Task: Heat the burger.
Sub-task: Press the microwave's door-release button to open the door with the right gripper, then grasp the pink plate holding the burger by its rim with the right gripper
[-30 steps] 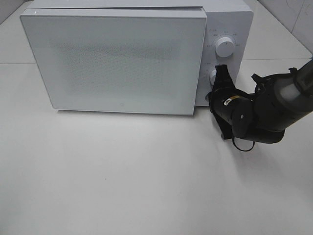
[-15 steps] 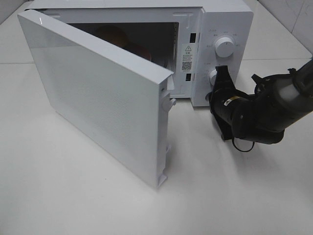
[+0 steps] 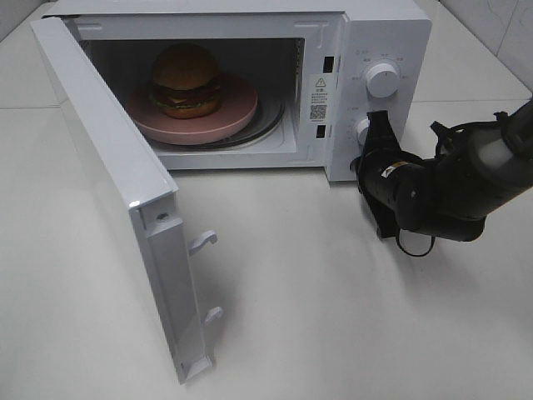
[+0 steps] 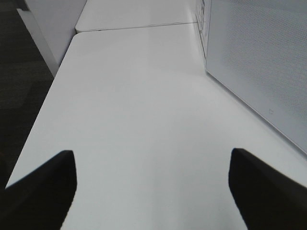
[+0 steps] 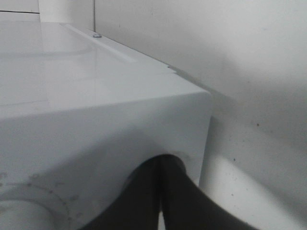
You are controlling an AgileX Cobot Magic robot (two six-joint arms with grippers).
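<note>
The left gripper (image 4: 151, 155) hangs over the bare tabletop (image 3: 333, 317) with its dark fingers (image 4: 45, 187) well apart and nothing between them; the door's dotted outer face shows just beside it. The microwave (image 3: 383, 33) stands along the tabletop's far edge; its door (image 3: 108, 183) is wide open, reaching out towards the near-left corner. Inside the cavity the burger (image 3: 185, 79) sits upright on the pink plate (image 3: 237, 112), left of the plate's centre. At the control panel the right gripper (image 3: 372, 125) points at the lower knob (image 3: 361, 129), fingers pressed together and empty; whether the tips touch the knob cannot be told.
</note>
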